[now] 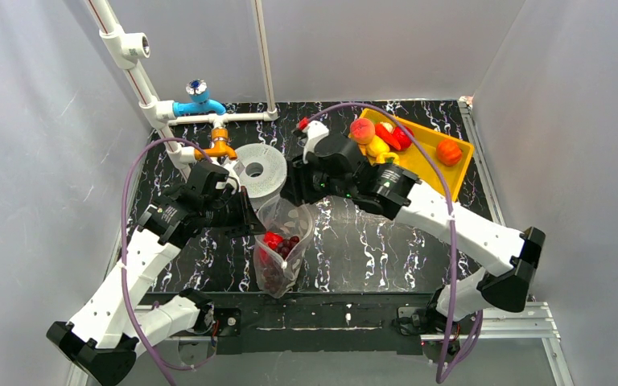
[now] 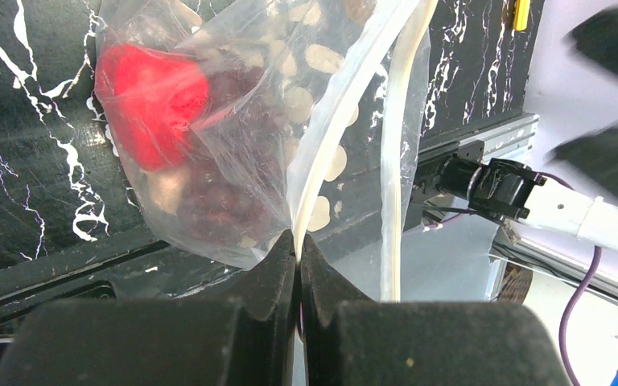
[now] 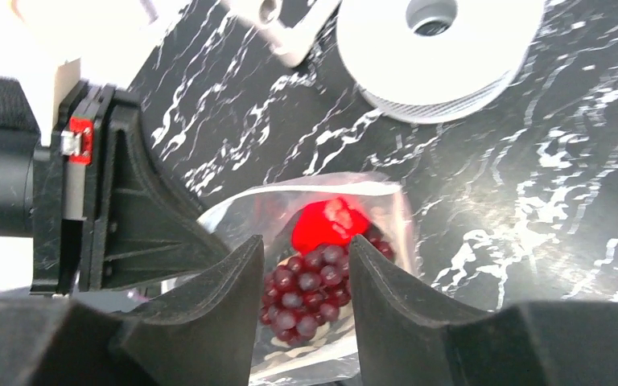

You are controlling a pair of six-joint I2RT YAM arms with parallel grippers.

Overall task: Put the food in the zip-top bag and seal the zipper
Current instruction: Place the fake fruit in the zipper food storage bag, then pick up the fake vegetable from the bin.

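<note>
- Left gripper (image 2: 298,245): jaws pressed together, clamped on the pale zipper (image 2: 339,121) at the mouth edge of the bag (image 2: 241,137); the strip runs up and away from the fingertips.
- Right gripper (image 3: 306,245): jaws apart with nothing between them, poised over the open mouth of the bag (image 3: 386,209) and looking down into it.
- Bag, top view (image 1: 283,241): clear plastic with white dots. It sits on the table between the two arms, mouth at the far end by both grippers and bottom toward the near edge. The left gripper (image 1: 243,215) holds the left side of the mouth; the right gripper (image 1: 294,191) is just beside the right side.
- Contents of the bag: a red piece (image 3: 327,225) on top, touching a bunch of dark purple grapes (image 3: 302,293) beneath it. Both show through the plastic in the left wrist view, red piece (image 2: 151,100) and grapes (image 2: 217,201).
- Spool (image 1: 259,169): grey ring lying flat, just beyond the mouth of the bag.
- Tray (image 1: 463,165): yellow, at the far right of the table, well apart from the bag. It holds a peach (image 1: 362,129), a yellow pepper (image 1: 378,149), a second red piece (image 1: 393,135) and an orange piece (image 1: 448,151).
- Pipe frame (image 1: 141,88): white, at the far left, with a blue fitting (image 1: 198,104) and an orange fitting (image 1: 219,146).
- Table (image 1: 354,241): black, veined with white.
</note>
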